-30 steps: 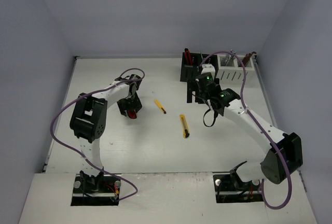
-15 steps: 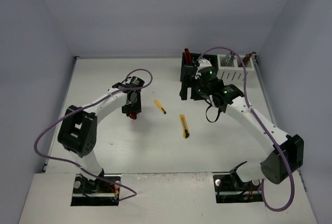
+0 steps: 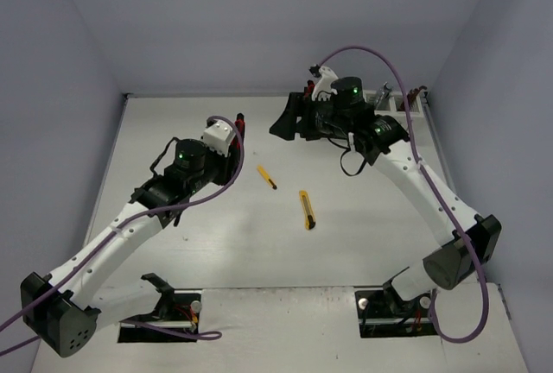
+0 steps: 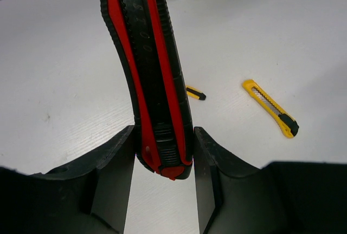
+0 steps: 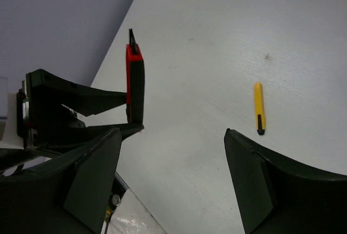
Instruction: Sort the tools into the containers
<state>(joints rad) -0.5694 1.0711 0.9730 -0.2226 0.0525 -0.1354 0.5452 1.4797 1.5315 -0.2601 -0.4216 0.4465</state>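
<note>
My left gripper [image 3: 234, 138] is shut on a red-black utility knife [image 3: 239, 122] and holds it above the table; in the left wrist view the knife [image 4: 152, 77] stands between the fingers of that gripper [image 4: 164, 161]. My right gripper [image 3: 286, 124] is open and empty, raised in front of the black container [image 3: 305, 99]; in its wrist view [image 5: 173, 174] the jaws stand wide apart. Two yellow utility knives [image 3: 267, 177] [image 3: 307, 210] lie mid-table. The white container [image 3: 413, 104] is mostly hidden behind the right arm.
The yellow knives also show in the left wrist view [image 4: 196, 93] [image 4: 270, 108]. The right wrist view shows one yellow knife [image 5: 259, 108] and the held red-black knife [image 5: 134, 85]. Walls enclose the table at the back and sides.
My left gripper has lifted the red-black knife off the table and carried it up and to the right. My right gripper has risen and swung left, away from the black container.
</note>
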